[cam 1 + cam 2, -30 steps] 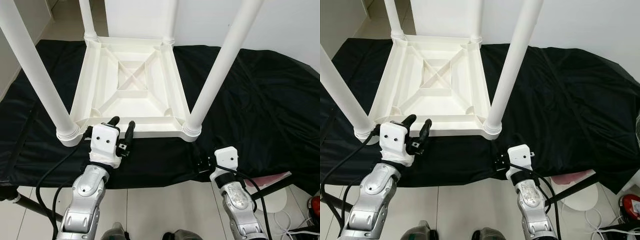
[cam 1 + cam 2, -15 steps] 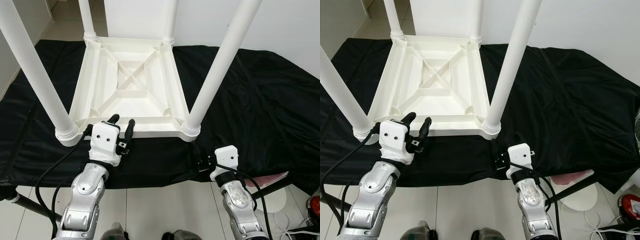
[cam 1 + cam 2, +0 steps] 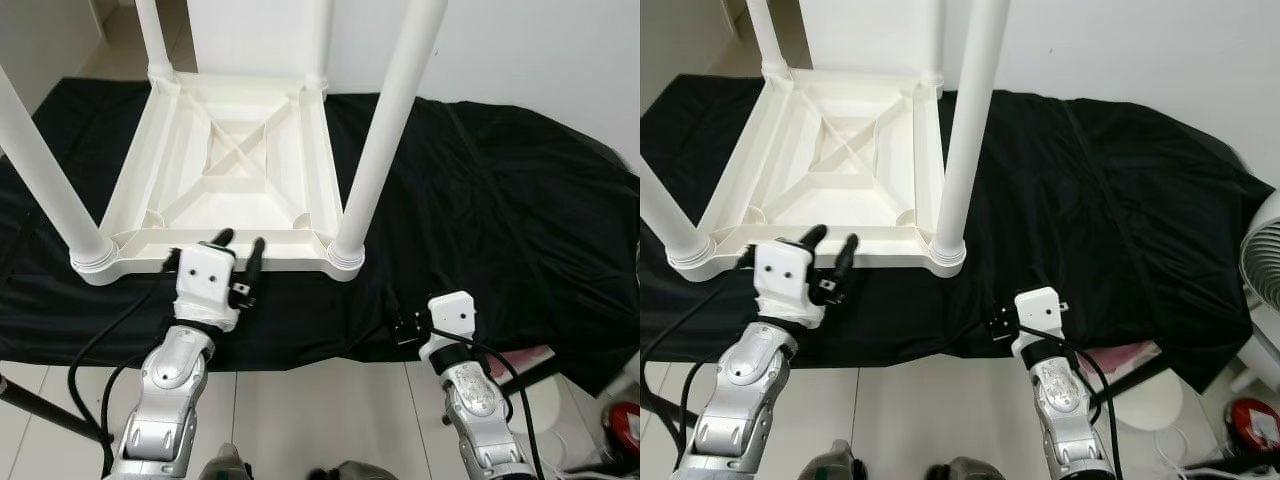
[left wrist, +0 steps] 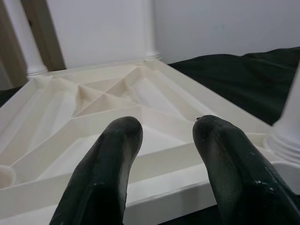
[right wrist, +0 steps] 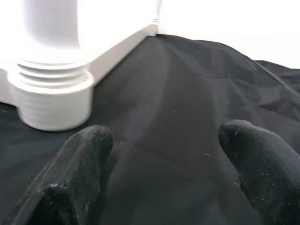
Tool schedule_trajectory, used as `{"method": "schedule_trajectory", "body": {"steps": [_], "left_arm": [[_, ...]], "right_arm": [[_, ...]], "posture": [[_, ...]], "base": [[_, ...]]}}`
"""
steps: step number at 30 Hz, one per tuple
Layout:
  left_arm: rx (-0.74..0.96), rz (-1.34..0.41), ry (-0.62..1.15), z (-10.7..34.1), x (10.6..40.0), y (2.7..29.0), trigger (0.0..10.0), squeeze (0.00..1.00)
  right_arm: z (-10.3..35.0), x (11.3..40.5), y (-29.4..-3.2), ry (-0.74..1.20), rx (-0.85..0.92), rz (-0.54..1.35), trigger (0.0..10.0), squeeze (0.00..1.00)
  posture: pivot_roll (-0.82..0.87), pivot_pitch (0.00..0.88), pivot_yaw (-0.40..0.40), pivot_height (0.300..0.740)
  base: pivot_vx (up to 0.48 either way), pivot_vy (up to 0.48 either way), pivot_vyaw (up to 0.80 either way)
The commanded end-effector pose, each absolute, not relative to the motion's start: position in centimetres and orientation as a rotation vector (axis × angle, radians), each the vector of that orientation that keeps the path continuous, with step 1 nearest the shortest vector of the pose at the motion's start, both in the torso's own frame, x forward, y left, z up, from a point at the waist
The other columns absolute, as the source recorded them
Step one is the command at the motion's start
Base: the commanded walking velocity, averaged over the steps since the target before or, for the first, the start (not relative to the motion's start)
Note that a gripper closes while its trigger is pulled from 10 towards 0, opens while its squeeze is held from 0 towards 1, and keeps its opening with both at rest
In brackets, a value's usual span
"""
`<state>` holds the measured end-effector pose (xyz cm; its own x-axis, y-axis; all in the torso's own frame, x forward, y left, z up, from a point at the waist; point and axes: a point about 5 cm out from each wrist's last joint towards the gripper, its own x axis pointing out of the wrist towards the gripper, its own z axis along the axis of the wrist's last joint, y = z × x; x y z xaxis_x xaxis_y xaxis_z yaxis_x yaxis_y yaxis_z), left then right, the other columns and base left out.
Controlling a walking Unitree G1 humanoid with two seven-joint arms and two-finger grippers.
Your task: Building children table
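Nearest, left end effector (image 3: pixel 239 244): fingers parted, nothing held, tips at the near rim of the upturned white children table (image 3: pixel 230 180), which lies directly ahead of it on the black cloth (image 3: pixel 500 200). Right end effector (image 5: pixel 161 154): fingers spread wide, empty, low over the cloth; near-right table leg (image 3: pixel 385 120) stands just beyond, to its left. Farther legs rise behind, by the white wall (image 3: pixel 540 50)

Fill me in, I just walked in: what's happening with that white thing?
A white children's table lies upside down on a black cloth, all four legs screwed in. The left gripper hovers at its near rim, jaws open and holding nothing. The right gripper, also open, sits over the cloth by the near right leg.
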<state>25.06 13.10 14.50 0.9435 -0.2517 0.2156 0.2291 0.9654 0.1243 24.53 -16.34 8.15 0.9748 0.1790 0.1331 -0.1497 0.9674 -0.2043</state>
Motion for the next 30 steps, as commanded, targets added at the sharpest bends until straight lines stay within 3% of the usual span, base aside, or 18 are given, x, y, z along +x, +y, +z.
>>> {"method": "schedule_trajectory", "body": {"steps": [1, 12, 23, 30], "left_arm": [[0.094, -0.248, -0.226, 14.24, 25.00, 12.91, 10.0, 0.00], [0.031, -0.244, -0.193, 13.92, 24.95, 13.02, 10.0, 0.00], [0.045, -0.244, -0.189, 13.89, 25.03, 12.99, 10.0, 0.00], [0.081, -0.256, -0.206, 14.01, 24.90, 12.74, 10.0, 0.00]], "right_arm": [[8.07, 24.53, -16.19, -0.149, -0.197, 0.171, 10.0, 0.00], [8.03, 24.44, -16.05, -0.149, -0.201, 0.179, 10.0, 0.00], [8.01, 24.45, -15.96, -0.150, -0.204, 0.181, 10.0, 0.00], [8.02, 24.38, -15.90, -0.154, -0.202, 0.180, 10.0, 0.00]], "posture": [[0.08, 0.011, -0.055, 0.740], [0.08, 0.017, -0.059, 0.740], [0.08, 0.017, -0.059, 0.740], [0.08, 0.016, -0.057, 0.740]], "base": [[0.000, 0.000, 0.00], [0.000, 0.000, 0.00], [0.000, 0.451, 0.00], [0.000, 0.000, 0.00]]}}
